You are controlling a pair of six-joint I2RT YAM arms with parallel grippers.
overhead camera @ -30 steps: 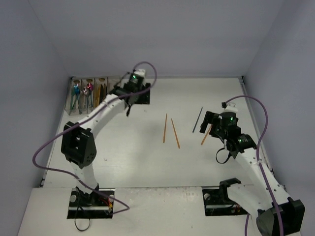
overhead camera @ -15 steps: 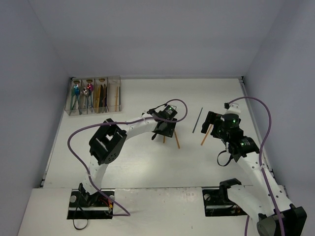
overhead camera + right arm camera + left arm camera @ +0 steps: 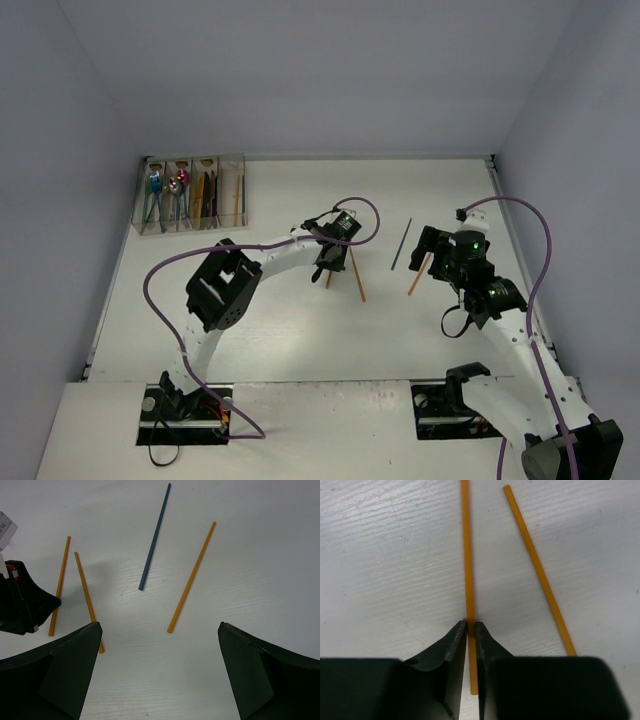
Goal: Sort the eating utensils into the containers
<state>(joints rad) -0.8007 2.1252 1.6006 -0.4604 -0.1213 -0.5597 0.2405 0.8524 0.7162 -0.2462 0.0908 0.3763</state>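
Observation:
My left gripper is down at the table's middle, shut on the near end of an orange stick that lies flat on the white surface. A second orange stick lies just right of it, untouched. From above, the left gripper covers most of the held stick. My right gripper hovers open over a third orange stick and a dark blue stick, holding nothing. The containers stand at the far left with coloured utensils inside.
Grey walls close in the table on the left, back and right. The right arm reaches in from the near right, and purple cables loop over both arms. In the right wrist view the left gripper shows at the left edge.
The left arm swung from near the containers to the middle of the table, came down over the left orange stick and shut its jaws on it. The right arm barely moved.

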